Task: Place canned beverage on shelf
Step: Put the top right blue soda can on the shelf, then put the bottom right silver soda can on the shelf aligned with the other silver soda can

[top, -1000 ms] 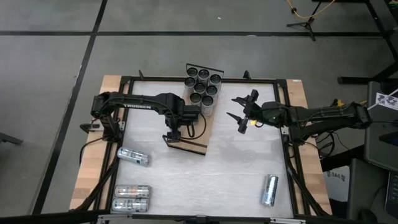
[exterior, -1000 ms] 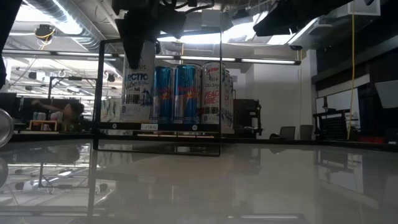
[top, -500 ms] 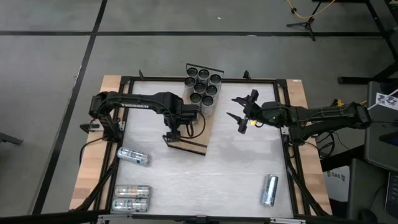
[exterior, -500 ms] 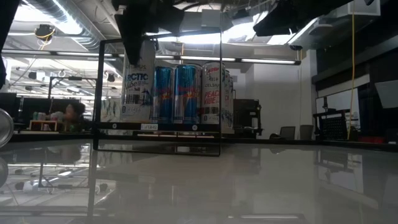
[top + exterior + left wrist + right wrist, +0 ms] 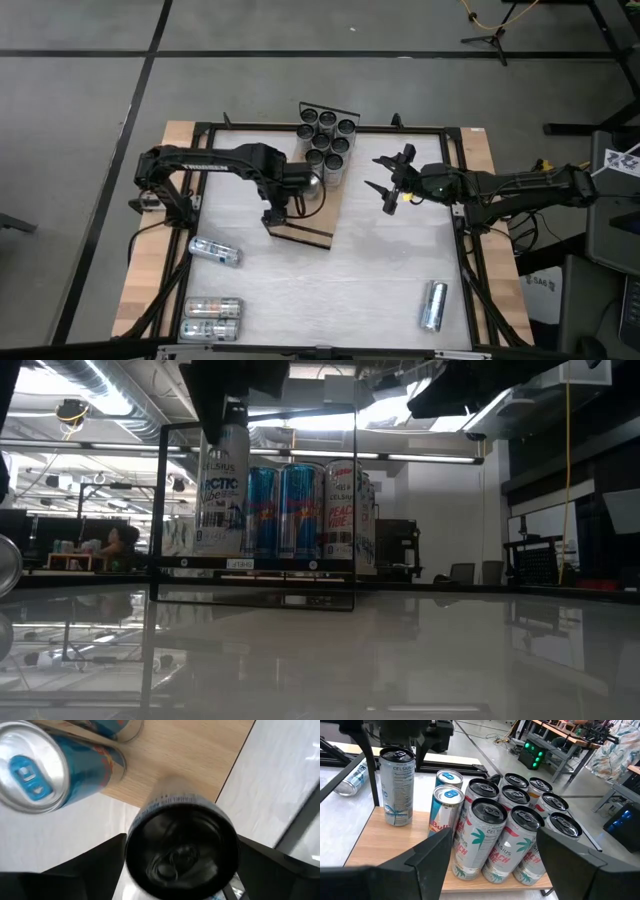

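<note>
The left claw (image 5: 297, 187) sits at centre-left of the high view, above the shelf (image 5: 322, 205). Its fingers stand wide on either side of a Celsius can (image 5: 397, 787), which stands upright on the board. The left wrist view looks straight down on the can top between the two fingers; whether the pads touch the can wall cannot be told, so the can reads as released or nearly so. Judgement: with the can's long axis vertical and directly below the claw, withdrawal calls for a straight lift.

In the right wrist view this can stands just apart from the can group (image 5: 326, 137), nearest two blue cans. The right claw (image 5: 392, 182) waits open and empty, right of the shelf, facing the group.

Legible writing:
- Placed can: "CELSIUS", "ARCTIC VIBE" in part.
- Group: "CELSIUS", "PEACH VIBE".
- Left arm: "TROSSEN".

Four more cans lie on the desk (image 5: 380, 270), three lower left, one lower right.
</note>
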You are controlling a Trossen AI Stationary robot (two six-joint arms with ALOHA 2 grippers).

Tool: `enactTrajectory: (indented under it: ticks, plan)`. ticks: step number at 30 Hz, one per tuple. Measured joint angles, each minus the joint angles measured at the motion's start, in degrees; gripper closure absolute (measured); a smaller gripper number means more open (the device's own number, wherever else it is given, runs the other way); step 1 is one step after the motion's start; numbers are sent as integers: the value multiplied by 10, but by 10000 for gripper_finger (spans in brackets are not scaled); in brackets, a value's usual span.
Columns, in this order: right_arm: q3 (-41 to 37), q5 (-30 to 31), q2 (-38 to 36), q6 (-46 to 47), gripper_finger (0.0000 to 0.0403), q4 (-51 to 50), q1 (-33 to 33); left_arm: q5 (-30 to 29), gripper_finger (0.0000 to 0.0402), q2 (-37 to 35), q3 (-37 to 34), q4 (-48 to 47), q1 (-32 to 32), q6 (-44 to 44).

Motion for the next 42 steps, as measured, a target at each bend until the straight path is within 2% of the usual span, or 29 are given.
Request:
enactTrajectory:
  ticks: [14, 18, 21, 28, 34, 42]
  plan:
    - [0, 0, 0, 0, 118, 0, 0, 0, 65, -56, 0, -19, -1, -2]
    - [0, 0, 0, 0, 118, 0, 0, 0, 65, -75, 0, -58, -10, -44]
    - [0, 0, 0, 0, 118, 0, 0, 0, 65, -91, 0, -96, -28, -76]
    - [0, 0, 0, 0, 118, 0, 0, -4, 65, -148, -1, -87, -88, -137]
    - [0, 0, 0, 0, 118, 0, 0, -66, 65, -176, -2, -85, -135, -221]
    - [0, -8, -1, 2, 118, -2, 1, -80, 65, -180, -5, -65, -182, -240]
